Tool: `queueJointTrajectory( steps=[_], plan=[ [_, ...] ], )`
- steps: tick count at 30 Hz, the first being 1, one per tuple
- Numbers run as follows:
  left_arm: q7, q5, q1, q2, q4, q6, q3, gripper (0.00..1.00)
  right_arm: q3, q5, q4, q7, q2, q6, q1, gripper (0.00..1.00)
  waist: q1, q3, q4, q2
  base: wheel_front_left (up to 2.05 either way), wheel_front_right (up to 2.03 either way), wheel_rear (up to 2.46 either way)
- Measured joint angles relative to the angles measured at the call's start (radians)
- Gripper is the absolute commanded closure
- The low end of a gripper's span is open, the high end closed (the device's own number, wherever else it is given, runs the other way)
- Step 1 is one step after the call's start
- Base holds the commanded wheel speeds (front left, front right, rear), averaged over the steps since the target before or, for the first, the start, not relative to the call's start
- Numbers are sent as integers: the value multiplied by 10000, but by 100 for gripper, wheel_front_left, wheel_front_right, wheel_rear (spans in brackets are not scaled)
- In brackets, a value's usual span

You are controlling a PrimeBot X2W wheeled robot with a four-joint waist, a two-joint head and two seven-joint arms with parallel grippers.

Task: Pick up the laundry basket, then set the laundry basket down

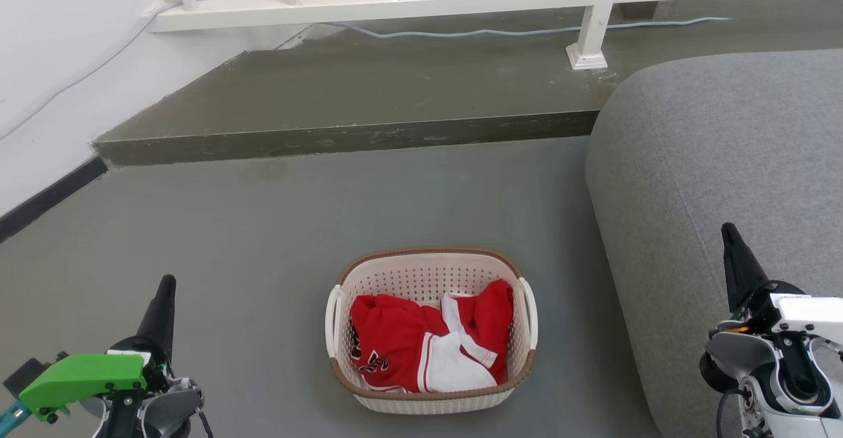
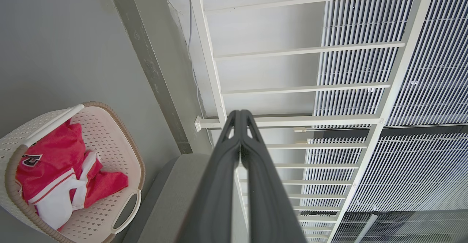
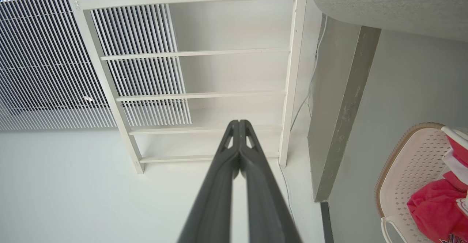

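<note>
Floor (image 1: 276, 227) of plain grey carries the small oval cream-white perforated plastic laundry basket (image 1: 428, 273), with its brown woven-look rim band and 2 white loop handles. It stands upright, well back from the floor's far edge under the raised grey step (image 1: 369, 89) and closer to my side. On its right is the grey fabric sofa (image 1: 724, 148), near but not touching. A crumpled red and white garment (image 1: 402, 339) lies inside, filling most of the bottom.

I see my left hand (image 1: 168, 283) low on the left, over bare floor and well apart from the basket. In the left wrist view its 2 long dark fingers (image 2: 219, 177) press flat together from base to tip, holding nothing. My right hand (image 1: 728, 230) is up over the sofa's near edge, also well clear of the basket. Its 2 fingers (image 3: 219, 192) meet along their length in the right wrist view, with nothing between them. A white railing (image 1: 395, 3) runs along the back of the step.
</note>
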Motion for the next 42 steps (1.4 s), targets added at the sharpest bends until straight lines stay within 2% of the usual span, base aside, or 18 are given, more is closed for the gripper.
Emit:
queueJointTrajectory(
  steps=[42],
  plan=[
    [-2,-2,0,0,-17,0,-4,100,-12,-2,-25,0,31,0,0,100,0,1,0,0,0,0,0]
  ],
)
